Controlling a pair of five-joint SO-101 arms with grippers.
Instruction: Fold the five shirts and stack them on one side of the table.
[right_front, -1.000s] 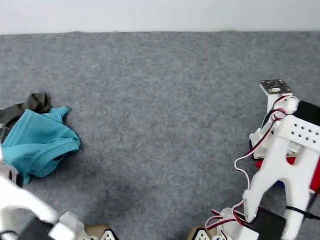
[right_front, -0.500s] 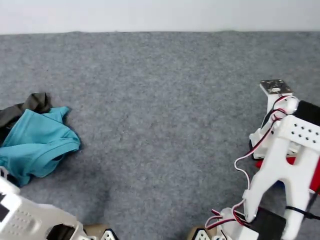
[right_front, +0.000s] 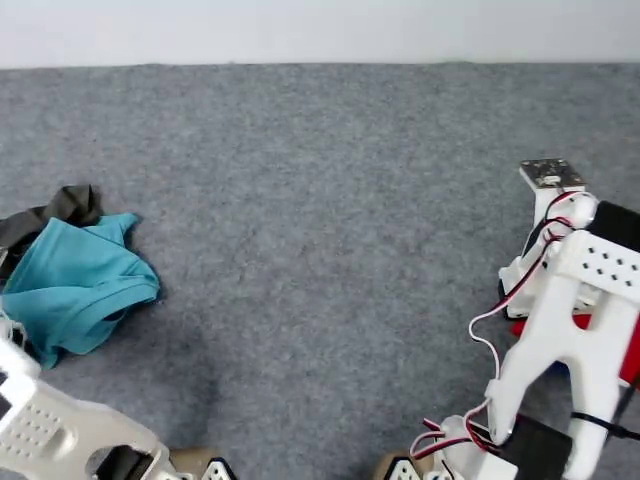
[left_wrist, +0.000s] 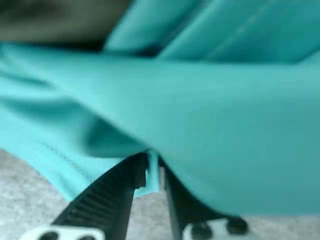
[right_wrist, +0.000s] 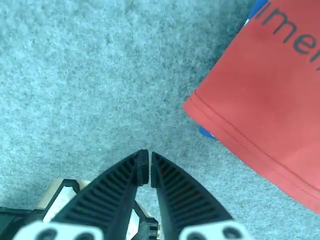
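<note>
Bright, even light; a soft shadow lies beside the teal shirt (right_front: 80, 285).

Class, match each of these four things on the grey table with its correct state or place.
1 crumpled teal fabric shirt
2 dark grey crumpled garment
3 flat red fabric shirt
4 right claw

a shut, holding nothing
b pinched in the left claw
c peeking out behind the teal shirt
d lying beside the right claw

Pairs: 1-b, 2-c, 3-d, 4-a
</note>
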